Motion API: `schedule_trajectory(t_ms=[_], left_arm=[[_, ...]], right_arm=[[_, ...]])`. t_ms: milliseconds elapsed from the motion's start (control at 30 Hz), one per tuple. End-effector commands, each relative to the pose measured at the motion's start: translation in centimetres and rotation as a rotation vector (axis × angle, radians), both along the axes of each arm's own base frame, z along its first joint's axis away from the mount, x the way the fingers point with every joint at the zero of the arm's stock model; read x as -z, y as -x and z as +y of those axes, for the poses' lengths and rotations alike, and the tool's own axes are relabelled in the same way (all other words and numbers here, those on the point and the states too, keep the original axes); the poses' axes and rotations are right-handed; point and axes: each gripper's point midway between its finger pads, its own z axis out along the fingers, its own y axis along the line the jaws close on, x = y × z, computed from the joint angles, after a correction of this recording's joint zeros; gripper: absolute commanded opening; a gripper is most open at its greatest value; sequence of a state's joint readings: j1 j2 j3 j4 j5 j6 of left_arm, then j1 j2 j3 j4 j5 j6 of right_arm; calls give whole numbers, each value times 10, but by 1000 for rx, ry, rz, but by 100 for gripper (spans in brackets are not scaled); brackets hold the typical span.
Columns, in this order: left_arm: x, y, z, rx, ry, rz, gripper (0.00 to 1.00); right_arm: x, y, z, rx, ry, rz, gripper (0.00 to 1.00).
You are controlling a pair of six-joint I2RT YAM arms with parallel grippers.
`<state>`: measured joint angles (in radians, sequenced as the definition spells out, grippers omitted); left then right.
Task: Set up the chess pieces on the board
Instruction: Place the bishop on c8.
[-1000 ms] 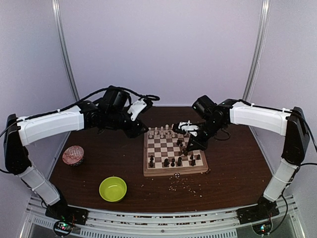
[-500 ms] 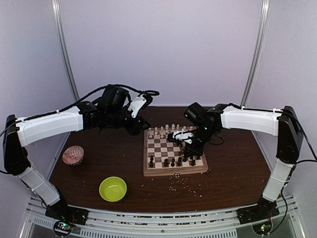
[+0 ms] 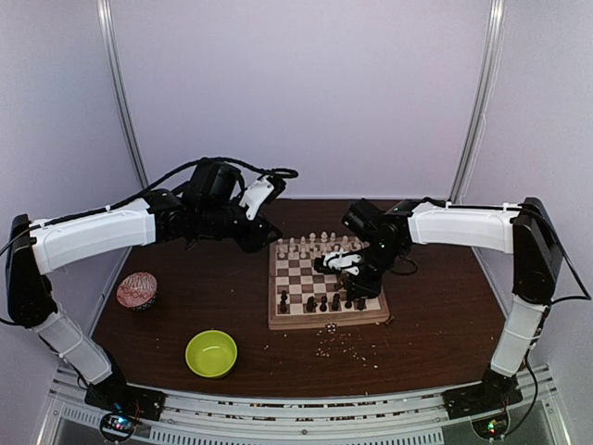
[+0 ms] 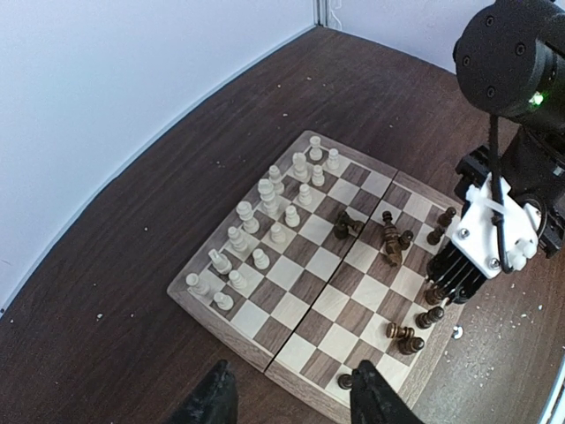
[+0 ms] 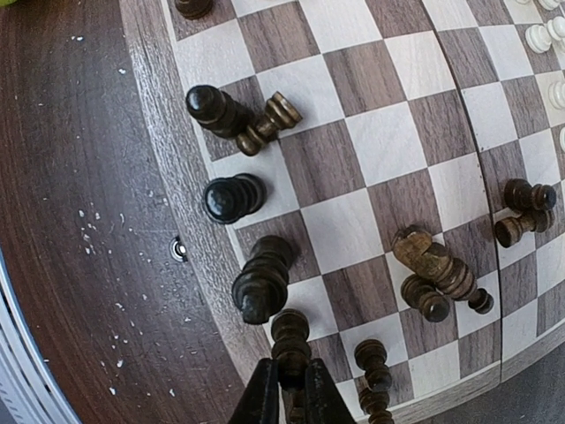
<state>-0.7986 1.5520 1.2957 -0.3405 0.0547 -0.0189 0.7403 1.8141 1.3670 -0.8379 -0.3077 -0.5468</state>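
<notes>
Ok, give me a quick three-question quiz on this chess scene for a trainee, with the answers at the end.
1. True or false: the left gripper is holding a cream piece.
2. Multiple choice: the right gripper is closed on A) a cream piece, B) a dark brown piece, C) nothing.
3. Short answer: what colour is the bowl on the table to the left of the board?

Key
1. False: its jaws stand open with nothing between them.
2. B.
3. Lime green.
</notes>
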Motion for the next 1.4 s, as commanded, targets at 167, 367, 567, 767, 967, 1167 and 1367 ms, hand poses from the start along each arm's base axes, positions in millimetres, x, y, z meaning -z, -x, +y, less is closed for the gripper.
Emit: schedule_trajectory(t_ms=[167,367,567,767,967,1167,1367], left_arm=[[-14,-3,-5,-5,50,-32,47],[-12,-4,-6,-4,53,-28,47],[-10,-3,-6,-1,51,-23,47],[-10,-2,-6,3,53,-20,47],[-5,5,-7,41,43,-13,47],[-2,7,-7,53,38,-10,47],[-2,8,-9,59,49,1,47]], right_arm=[[7,-2,1,4,12,-10,12],[11,-3,2,13,11,-10,15],[8,-4,3,21,5,-20,25],[-26,-3,-4,34,-46,-47,29],[-36,12,-52,-41,-77,-83,31],[-3,38,-98,-204,34,-108,32],[22,41,-110,-286,105,-116,36]])
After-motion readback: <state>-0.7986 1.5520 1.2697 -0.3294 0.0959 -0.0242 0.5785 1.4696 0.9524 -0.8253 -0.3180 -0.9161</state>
